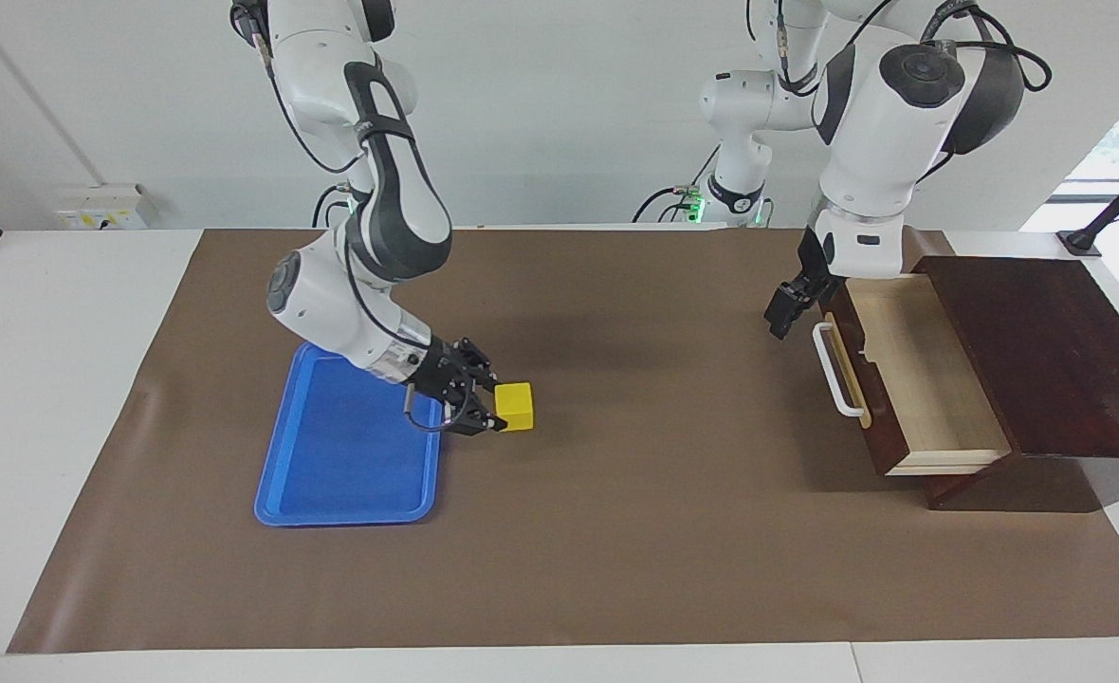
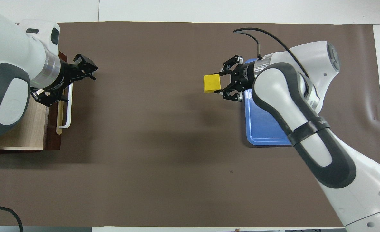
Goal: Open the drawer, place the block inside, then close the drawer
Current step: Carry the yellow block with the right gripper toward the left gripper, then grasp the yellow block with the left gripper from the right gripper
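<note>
- While the small bright yellow cube block [image 1: 516, 406] sits gripped between the fingers of the right pincer [image 1: 495, 406], it is up over the brown-covered table [image 1: 616, 531], just beside the flat blue plastic tray [image 1: 332, 474].
- Toward the left arm's end stands the dark wooden drawer [image 1: 910, 379], pulled open, its pale interior bare.
- Left pincer [image 1: 779, 318] hangs over the table by the white bar handle [image 1: 833, 372], apart from it; its fingers are parted.
</note>
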You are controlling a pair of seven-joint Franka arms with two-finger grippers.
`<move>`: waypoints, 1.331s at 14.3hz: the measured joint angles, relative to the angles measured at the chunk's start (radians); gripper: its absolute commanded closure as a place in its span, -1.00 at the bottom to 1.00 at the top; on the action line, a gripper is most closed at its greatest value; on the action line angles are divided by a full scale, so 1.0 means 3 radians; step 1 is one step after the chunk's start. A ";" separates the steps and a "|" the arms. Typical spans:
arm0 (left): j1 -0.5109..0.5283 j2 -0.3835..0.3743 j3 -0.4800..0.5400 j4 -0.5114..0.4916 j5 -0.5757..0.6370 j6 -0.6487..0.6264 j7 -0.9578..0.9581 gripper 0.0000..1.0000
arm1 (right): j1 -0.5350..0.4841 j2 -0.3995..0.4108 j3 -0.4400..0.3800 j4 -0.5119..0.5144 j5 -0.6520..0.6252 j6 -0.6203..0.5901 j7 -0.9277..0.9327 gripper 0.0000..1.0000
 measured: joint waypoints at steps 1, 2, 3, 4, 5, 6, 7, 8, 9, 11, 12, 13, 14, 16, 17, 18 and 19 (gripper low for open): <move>-0.0002 0.0002 -0.0001 -0.0016 -0.0045 0.0104 -0.0450 -1.00 | 0.0130 0.0005 0.0000 0.0001 0.0000 0.0099 0.0158 1.00; -0.0009 0.0005 -0.0010 -0.0038 -0.0060 0.0167 -0.0864 -1.00 | 0.0236 0.0011 0.0001 0.0011 0.0000 0.0165 0.0286 1.00; -0.0029 0.0014 -0.0021 -0.0057 -0.0062 0.0183 -0.1216 -1.00 | 0.0311 0.0019 0.0004 0.0036 0.0000 0.0199 0.0378 1.00; -0.0074 0.0038 -0.0022 -0.0068 -0.0063 0.0184 -0.1552 -1.00 | 0.0360 0.0027 0.0005 0.0074 0.0002 0.0201 0.0454 1.00; -0.0130 0.0085 -0.0024 -0.0074 -0.0063 0.0184 -0.1886 -1.00 | 0.0396 0.0038 0.0006 0.0117 0.0003 0.0201 0.0529 1.00; -0.0207 0.0160 -0.0025 -0.0073 -0.0063 0.0194 -0.2232 -1.00 | 0.0426 0.0058 0.0009 0.0178 0.0004 0.0201 0.0608 1.00; -0.0287 0.0249 -0.0027 -0.0062 -0.0063 0.0237 -0.2508 -1.00 | 0.0455 0.0088 0.0011 0.0243 0.0004 0.0198 0.0666 1.00; -0.0353 0.0346 -0.0030 -0.0031 -0.0063 0.0300 -0.2704 -1.00 | 0.0494 0.0119 0.0012 0.0296 0.0005 0.0197 0.0721 1.00; -0.0413 0.0439 -0.0035 0.0006 -0.0063 0.0364 -0.2807 -1.00 | 0.0534 0.0148 0.0013 0.0331 0.0005 0.0201 0.0770 1.00; -0.0573 0.0561 -0.0038 0.0048 -0.0063 0.0430 -0.2931 -1.00 | 0.0589 0.0184 0.0015 0.0379 0.0005 0.0207 0.0812 1.00; -0.0651 0.0586 -0.0038 0.0048 -0.0063 0.0481 -0.3060 -1.00 | 0.0598 0.0193 0.0015 0.0391 0.0005 0.0207 0.0815 1.00; -0.0711 0.0600 -0.0037 0.0049 -0.0062 0.0544 -0.3188 -1.00 | 0.0600 0.0199 0.0015 0.0392 0.0006 0.0207 0.0815 1.00; -0.0762 0.0610 -0.0036 0.0049 -0.0054 0.0570 -0.3256 -1.00 | 0.0603 0.0205 0.0015 0.0392 0.0005 0.0207 0.0815 1.00; -0.0872 0.0649 -0.0032 0.0049 -0.0031 0.0595 -0.3368 -1.00 | 0.0611 0.0213 0.0015 0.0392 0.0006 0.0207 0.0815 1.00; -0.0913 0.0668 -0.0032 0.0049 -0.0010 0.0623 -0.3451 -1.00 | 0.0613 0.0216 0.0015 0.0388 0.0005 0.0204 0.0815 1.00; -0.0937 0.0679 -0.0031 0.0050 0.0008 0.0642 -0.3514 -1.00 | 0.0613 0.0222 0.0015 0.0387 0.0005 0.0204 0.0815 1.00; -0.0952 0.0689 -0.0027 0.0050 0.0017 0.0648 -0.3555 -1.00 | 0.0613 0.0229 0.0015 0.0386 0.0005 0.0204 0.0815 1.00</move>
